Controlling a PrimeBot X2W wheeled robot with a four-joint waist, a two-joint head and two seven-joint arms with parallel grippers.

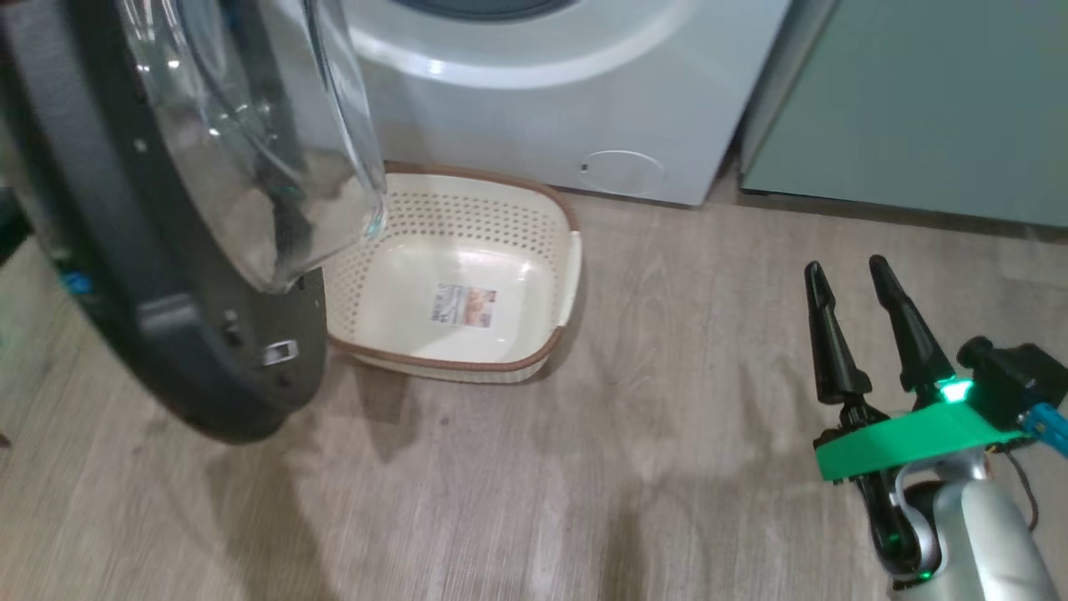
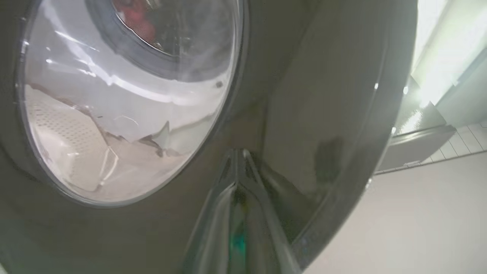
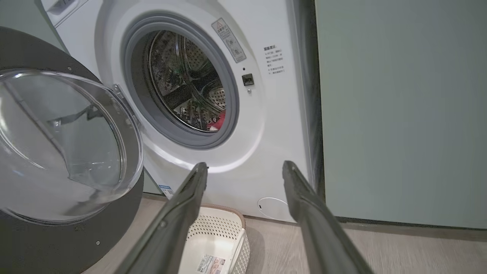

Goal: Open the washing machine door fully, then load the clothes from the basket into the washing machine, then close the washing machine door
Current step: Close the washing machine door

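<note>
Open washing machine door (image 1: 108, 250) hung near basket (image 1: 467, 209) on floor (image 1: 667, 417); red clothes (image 3: 217, 121) lay inside washing machine (image 3: 266, 133) drum; left gripper (image 2: 237, 156) clenched at door's glossy outer face; right gripper (image 1: 844, 265) released, fingers spread.

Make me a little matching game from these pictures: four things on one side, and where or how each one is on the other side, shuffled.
Things:
1. the basket
2. the clothes
3. the washing machine door
4. the right gripper

States:
A. swung open
B. empty, on the floor
C. open, holding nothing
D. inside the drum

Pairs: 1-B, 2-D, 3-A, 4-C.
</note>
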